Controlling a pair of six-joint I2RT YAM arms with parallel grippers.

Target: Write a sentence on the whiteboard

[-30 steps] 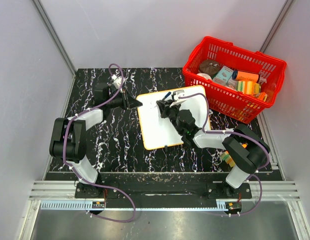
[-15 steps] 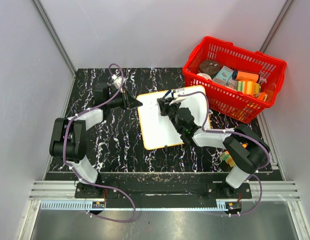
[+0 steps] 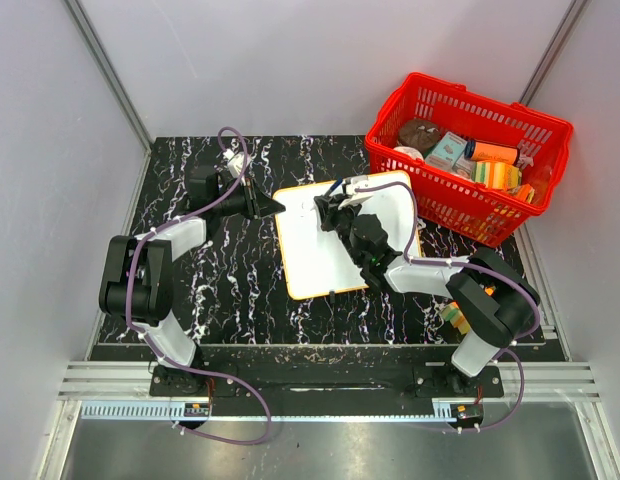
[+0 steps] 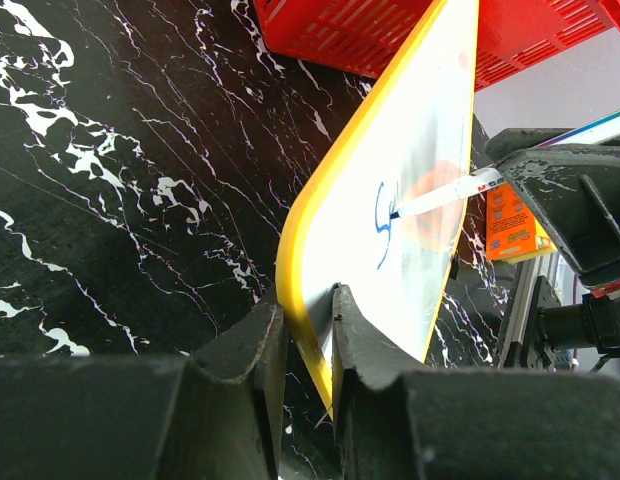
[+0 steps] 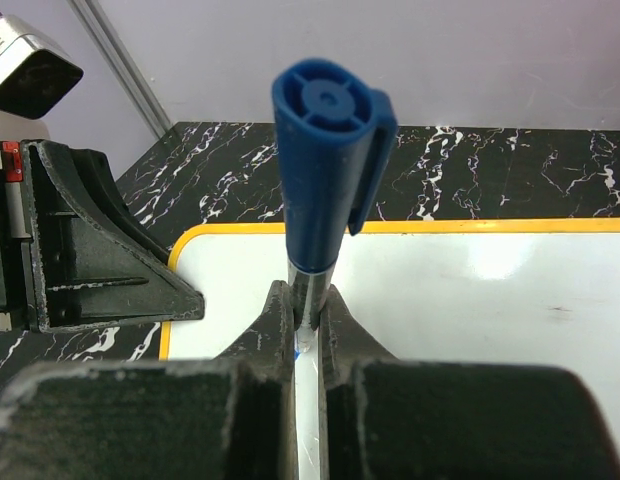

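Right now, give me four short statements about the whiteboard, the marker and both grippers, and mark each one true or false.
1. The left gripper clamps the yellow-framed edge of the white rectangular whiteboard. True.
2. The right gripper is open and empty. False: it is shut on the barrel of the blue-capped marker.
3. The whiteboard lies inside the red plastic basket. False: it is on the black marbled table, outside the basket.
4. A thin blue stroke is already on the whiteboard. True: the left wrist view shows it at the marker's tip.
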